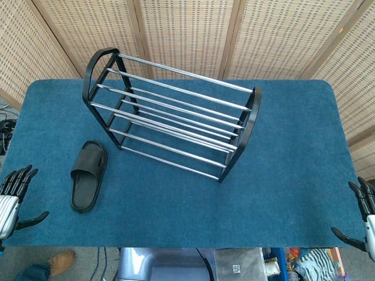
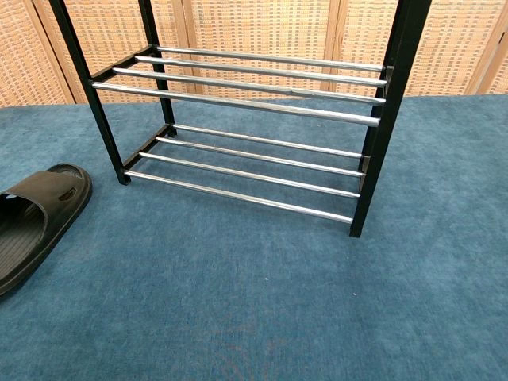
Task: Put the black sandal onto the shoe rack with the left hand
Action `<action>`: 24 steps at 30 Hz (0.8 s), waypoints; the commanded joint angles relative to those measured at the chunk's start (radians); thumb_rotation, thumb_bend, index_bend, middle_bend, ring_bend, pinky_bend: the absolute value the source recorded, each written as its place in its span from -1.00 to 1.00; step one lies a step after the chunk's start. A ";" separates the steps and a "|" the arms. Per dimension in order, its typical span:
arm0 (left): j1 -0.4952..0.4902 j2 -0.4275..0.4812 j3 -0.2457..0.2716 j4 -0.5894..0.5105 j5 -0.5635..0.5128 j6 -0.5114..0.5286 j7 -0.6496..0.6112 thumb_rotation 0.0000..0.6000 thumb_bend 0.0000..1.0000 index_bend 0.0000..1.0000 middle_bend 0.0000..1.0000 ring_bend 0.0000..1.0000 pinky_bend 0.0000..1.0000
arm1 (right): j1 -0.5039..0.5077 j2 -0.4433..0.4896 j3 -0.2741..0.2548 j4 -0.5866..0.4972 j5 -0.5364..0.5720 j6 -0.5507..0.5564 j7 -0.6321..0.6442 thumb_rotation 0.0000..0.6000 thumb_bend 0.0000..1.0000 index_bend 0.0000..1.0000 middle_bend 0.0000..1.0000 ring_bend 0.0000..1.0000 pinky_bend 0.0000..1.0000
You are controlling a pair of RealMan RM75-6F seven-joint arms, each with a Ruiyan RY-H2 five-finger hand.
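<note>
Sandal [image 1: 88,174] flat on table, apart from empty, spread-fingered left hand [image 1: 13,193] at the edge.

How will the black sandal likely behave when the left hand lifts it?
The black sandal looks like moulded foam or rubber: probably light and slightly bendy. Its wide strap offers a hold, and the flat sole shouldn't roll. The left hand is apart from it.

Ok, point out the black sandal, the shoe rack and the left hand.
black sandal [image 1: 88,173]: head view, on its strap.
shoe rack [image 1: 253,117]: head view, on its right end frame.
left hand [image 1: 13,190]: head view, near the base of its fingers.
</note>
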 commanded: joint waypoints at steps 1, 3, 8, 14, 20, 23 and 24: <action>-0.002 0.002 -0.001 -0.002 -0.004 -0.008 -0.006 1.00 -0.65 -1.00 -1.00 -1.00 -1.00 | 0.000 0.000 0.000 0.001 0.000 -0.001 -0.001 1.00 -1.00 -1.00 -1.00 -1.00 -1.00; -0.008 0.004 -0.002 -0.002 -0.010 -0.023 -0.020 1.00 -0.64 -1.00 -1.00 -1.00 -1.00 | 0.000 0.000 -0.001 0.001 0.000 -0.001 -0.001 1.00 -1.00 -1.00 -1.00 -1.00 -1.00; -0.048 0.005 -0.019 0.015 -0.056 -0.110 -0.107 1.00 0.92 -1.00 -1.00 -1.00 -1.00 | 0.000 0.000 -0.001 -0.001 -0.003 0.001 0.000 1.00 -1.00 -1.00 -1.00 -1.00 -1.00; -0.163 -0.003 -0.071 0.076 -0.150 -0.341 -0.376 1.00 1.00 -1.00 -1.00 -1.00 -1.00 | 0.003 -0.002 0.000 -0.003 0.006 -0.009 -0.008 1.00 -1.00 -1.00 -1.00 -1.00 -1.00; -0.290 -0.035 -0.126 0.198 -0.245 -0.605 -0.635 1.00 1.00 -1.00 -1.00 -1.00 -1.00 | 0.005 0.000 0.005 -0.006 0.016 -0.012 -0.008 1.00 -1.00 -1.00 -1.00 -1.00 -1.00; -0.342 -0.063 -0.148 0.260 -0.292 -0.715 -0.686 1.00 1.00 -1.00 -1.00 -1.00 -1.00 | 0.008 0.000 0.007 -0.007 0.024 -0.018 -0.006 1.00 -1.00 -1.00 -1.00 -1.00 -1.00; -0.358 -0.077 -0.155 0.282 -0.305 -0.747 -0.693 1.00 1.00 -1.00 -1.00 -1.00 -1.00 | 0.009 0.000 0.008 -0.006 0.028 -0.022 -0.006 1.00 -1.00 -1.00 -1.00 -1.00 -1.00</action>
